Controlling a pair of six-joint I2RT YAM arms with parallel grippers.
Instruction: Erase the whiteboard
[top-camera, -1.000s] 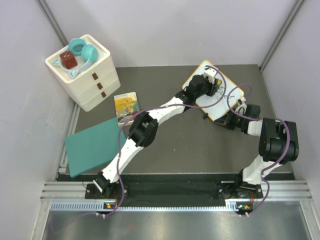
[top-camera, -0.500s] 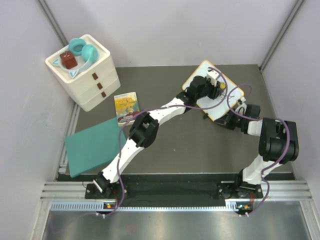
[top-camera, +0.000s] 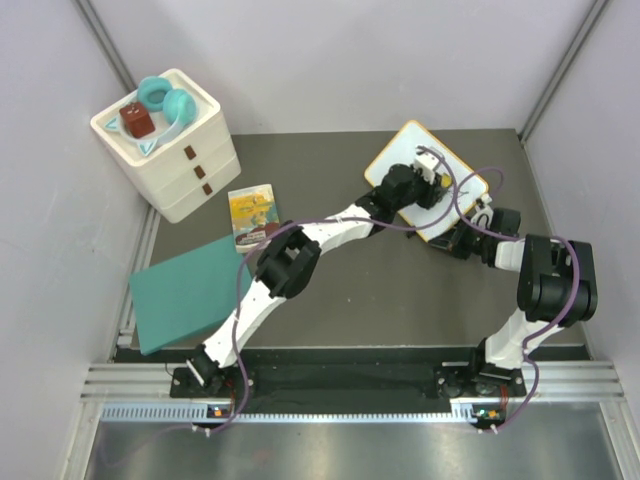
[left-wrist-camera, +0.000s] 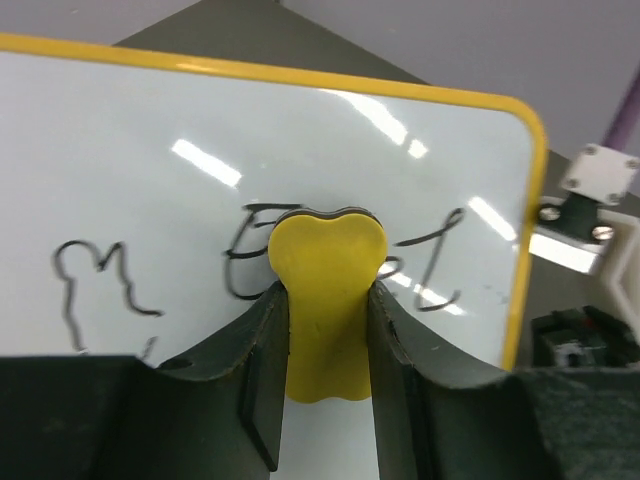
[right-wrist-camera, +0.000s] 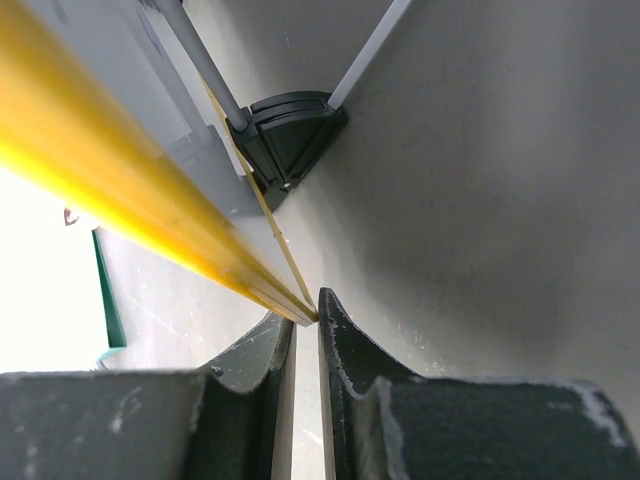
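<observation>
The whiteboard (top-camera: 403, 152) sits toward the upper right of the overhead view, on the dark desk (top-camera: 330, 290), propped at a tilt on small black feet. The left arm reaches across to it. Its left end effector (left-wrist-camera: 328, 335) is clamped shut on a yellow eraser (left-wrist-camera: 328, 265), whose far end is pressed against the white face in the middle of the black scribbles (left-wrist-camera: 100, 280). There is writing on both sides of the eraser, so I'd judge a fair bit of wiping is left.

The right end effector (right-wrist-camera: 305, 328) comes in from the right of the overhead view and is pinched closed on the thin orange-yellow frame (right-wrist-camera: 120, 190) at the board's near edge. One black foot (right-wrist-camera: 285, 135) shows just beyond it.

From here the board looks light and stiff, with a glossy, slippery face that throws back the room lights. Perched on those little feet, it would likely skate or tip under a sideways rub. The rim is the sensible place to hold it, since the face gives nothing to grip, and a hold there keeps it steady while the eraser pushes. The frame is narrow, so that pinch could slip if the wiping is heavy.
</observation>
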